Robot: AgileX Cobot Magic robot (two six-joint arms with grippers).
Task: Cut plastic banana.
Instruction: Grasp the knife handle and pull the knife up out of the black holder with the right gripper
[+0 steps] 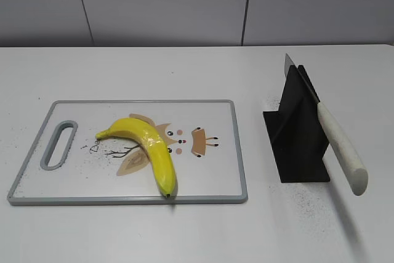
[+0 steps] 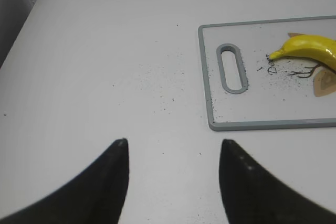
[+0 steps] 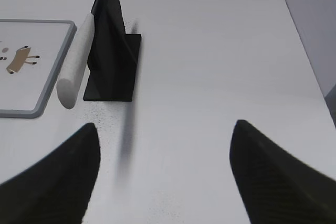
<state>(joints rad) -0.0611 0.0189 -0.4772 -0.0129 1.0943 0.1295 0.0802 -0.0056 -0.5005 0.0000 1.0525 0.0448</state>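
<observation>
Black, both end effectors hang over bare white worktop (image 1: 184, 232) with nothing in their grip. The left end effector (image 2: 173, 148) stands moderately parted near the worktop's left edge; the right end effector (image 3: 165, 132) is spread wider by the right edge. One plastic banana (image 1: 148, 149), glossy yellow and curved, lies on the single grey-rimmed cutting board (image 1: 240, 152) at the left half, its dark tip at the board's near rim. One black stand (image 1: 298, 133) toward the right carries one knife (image 1: 335, 140), white handle jutting out.

White table (image 1: 184, 232) before a pale grey panelled wall (image 1: 166, 4)
</observation>
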